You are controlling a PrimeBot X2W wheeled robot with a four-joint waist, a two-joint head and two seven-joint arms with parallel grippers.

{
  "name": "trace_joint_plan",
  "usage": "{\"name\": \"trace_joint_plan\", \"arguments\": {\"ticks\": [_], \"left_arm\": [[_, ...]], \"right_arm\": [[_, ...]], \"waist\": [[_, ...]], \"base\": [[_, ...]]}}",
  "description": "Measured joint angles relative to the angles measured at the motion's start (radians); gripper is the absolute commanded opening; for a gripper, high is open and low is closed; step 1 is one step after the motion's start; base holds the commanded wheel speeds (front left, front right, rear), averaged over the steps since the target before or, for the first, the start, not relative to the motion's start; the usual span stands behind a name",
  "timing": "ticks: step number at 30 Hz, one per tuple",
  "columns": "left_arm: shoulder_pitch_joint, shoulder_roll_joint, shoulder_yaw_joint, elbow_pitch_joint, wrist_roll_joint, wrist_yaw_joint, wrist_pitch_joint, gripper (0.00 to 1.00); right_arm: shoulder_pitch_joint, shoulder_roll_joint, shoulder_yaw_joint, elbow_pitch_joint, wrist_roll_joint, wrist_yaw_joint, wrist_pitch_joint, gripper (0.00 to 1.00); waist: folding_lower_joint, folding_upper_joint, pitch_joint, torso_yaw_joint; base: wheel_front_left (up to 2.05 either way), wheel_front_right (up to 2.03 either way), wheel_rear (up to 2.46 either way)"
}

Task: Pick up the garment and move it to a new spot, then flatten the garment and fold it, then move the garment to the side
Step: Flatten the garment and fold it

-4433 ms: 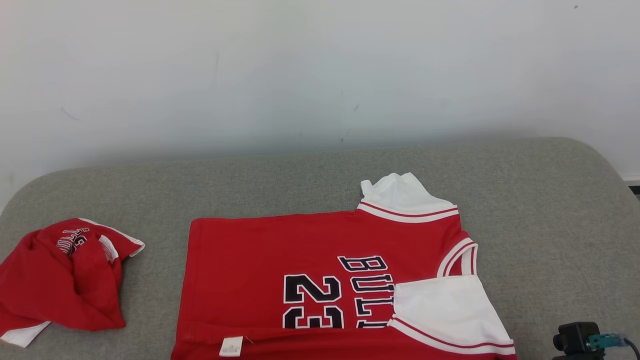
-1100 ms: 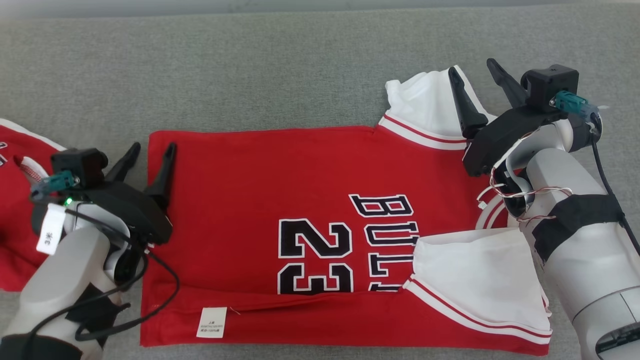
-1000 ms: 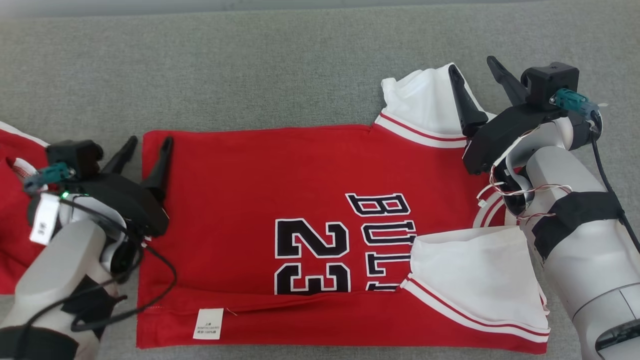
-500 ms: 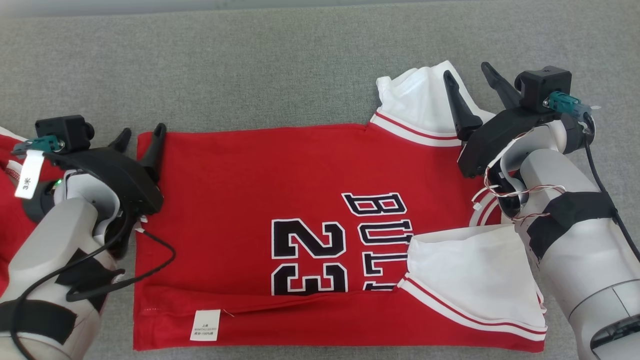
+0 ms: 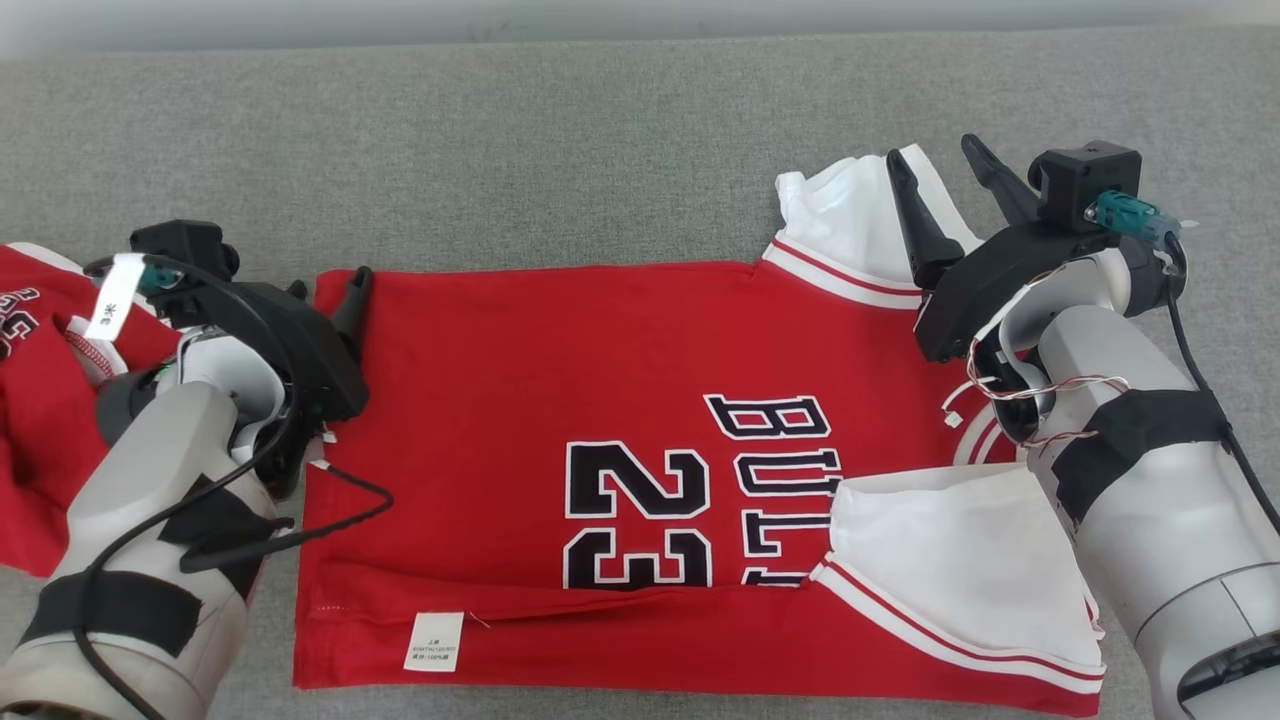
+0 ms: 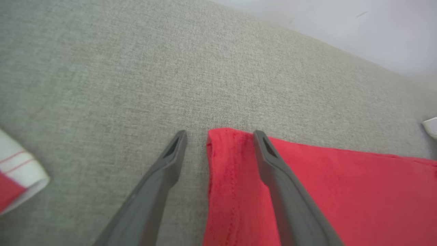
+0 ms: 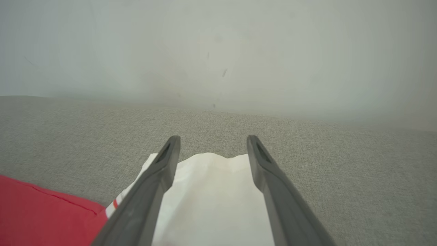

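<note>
Grey cushion (image 5: 600,150) runs under the scene, with a pale wall behind it. The red jersey (image 5: 560,360) lies flat at the middle, its near hem and near sleeve already turned in. A second red garment (image 5: 40,440) sits crumpled, just left of the left arm. A few seconds ago no arm was over the cloth. Since then the head has tipped down and both arms have come in to the jersey's far edge. Over the last second the left gripper (image 5: 328,282) has edged up to the far hem corner and dipped toward it. In its wrist view, the left gripper (image 6: 220,134) has that corner between its fingers. The right gripper (image 5: 930,150) has hardly shifted and straddles the white far sleeve (image 5: 850,220). Both claws are spread wide and hold nothing; whether the fingertips touch cloth I cannot tell. The flattening looks done, and a two-handed pinch to fold the far edge seems next.
</note>
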Motion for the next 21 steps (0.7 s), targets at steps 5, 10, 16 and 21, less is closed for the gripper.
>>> {"name": "trace_joint_plan", "arguments": {"ticks": [5, 10, 16, 21], "left_arm": [[-0.010, -0.005, 0.001, 0.016, -0.010, -0.003, 0.003, 1.00], [-0.029, -0.004, 0.001, 0.030, -0.017, -0.003, 0.020, 0.58], [-0.043, 0.000, -0.001, 0.040, -0.025, -0.004, 0.054, 0.00], [-0.053, -0.007, -0.004, 0.028, -0.028, -0.012, 0.032, 0.00]], "right_arm": [[-0.004, 0.005, 0.006, 0.013, 0.001, 0.000, 0.000, 1.00], [-0.022, 0.010, 0.007, 0.030, 0.003, 0.000, 0.000, 1.00], [-0.082, 0.016, 0.006, 0.124, -0.015, 0.000, 0.000, 1.00], [-0.163, 0.021, -0.022, 0.211, -0.065, 0.000, 0.030, 1.00]], "waist": [[0.0000, 0.0000, 0.002, -0.004], [0.0000, 0.0000, 0.016, -0.010], [0.0000, 0.0000, 0.036, -0.010], [0.0000, 0.0000, 0.053, 0.001]], "base": [[0.00, 0.00, 0.00], [0.00, 0.00, 0.00], [0.00, 0.00, 0.00], [0.00, 0.00, 0.00]]}}
